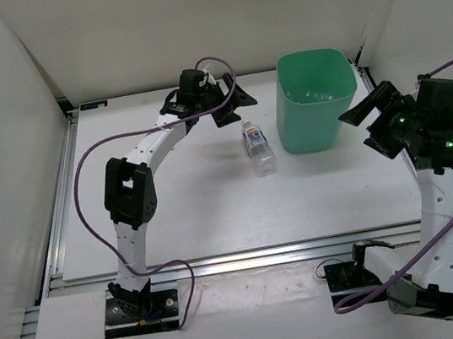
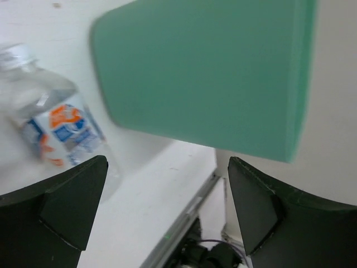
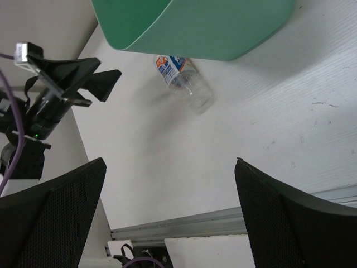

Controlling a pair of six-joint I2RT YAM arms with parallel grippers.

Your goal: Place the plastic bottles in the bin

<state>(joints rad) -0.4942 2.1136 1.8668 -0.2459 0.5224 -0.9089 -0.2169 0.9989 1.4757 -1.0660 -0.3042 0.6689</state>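
From above, the left pincer (image 1: 229, 101) hangs wide open and empty at upper centre, the labelled clear bottle (image 1: 259, 148) lies on its side on the white table (image 1: 216, 214) just left of the green bin (image 1: 316, 101), and the right pincer (image 1: 371, 126) gapes open near the right edge, beside the bin. Over to the left wrist camera: that pincer is spread to the bottom corners, bottle at left, bin filling the top. Right wrist camera: pincer wide apart along the bottom with nothing in it, bottle at top centre just under the bin's wall.

White links (image 1: 158, 141), black joints (image 1: 130, 191), purple cables (image 1: 212, 58), green LEDs (image 1: 446, 139); left gripper (image 1: 234, 106), right gripper (image 1: 367, 128) black.
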